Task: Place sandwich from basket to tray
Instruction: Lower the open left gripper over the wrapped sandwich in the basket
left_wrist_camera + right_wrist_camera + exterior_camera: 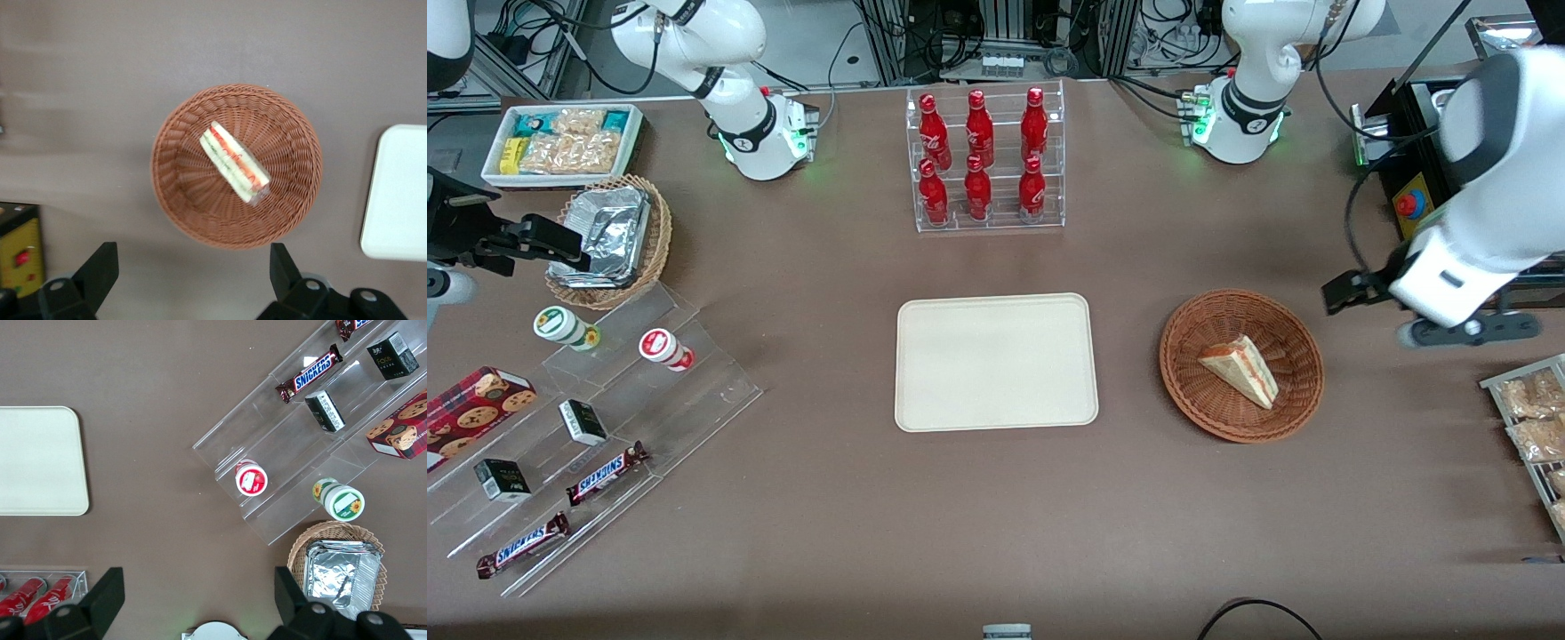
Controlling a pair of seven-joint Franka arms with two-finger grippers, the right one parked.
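From the front camera, the sandwich (1240,371) sat inside the reddish-brown basket (1184,369), lying on its side with the orange filling edge showing. The basket was on the brown table (996,516) toward the working arm's end, beside the cream tray (995,362) but well apart from it. The tray had nothing on it. The left arm's gripper (1347,292) hung just beside the basket's rim, above the table and not touching the basket or the sandwich. Farther from the camera than the tray stood a clear rack of red bottles (984,160). Toward the parked arm's end there was a tan wicker basket with foil (612,240), a white box of snack packets (562,142), and a clear stepped stand (596,444) with Snickers bars (605,473) on it.

Left wrist camera looked straight down on the basket (193,200) with the sandwich (235,162) pretty much in the middle of it, green and red layers visible along its cut side. The gripper (190,270) was spread wide, both black fingers (99,273) apart with nothing between them, hovering over bare table right next to the basket's rim. One rounded edge of the tray (397,193) showed too, apart from the basket.

Right wrist camera only got the tray (40,460) from the task stuff, plus the stepped stand (293,453), a Snickers bar (313,372), the foil basket (340,570) and a few red bottles (33,597).
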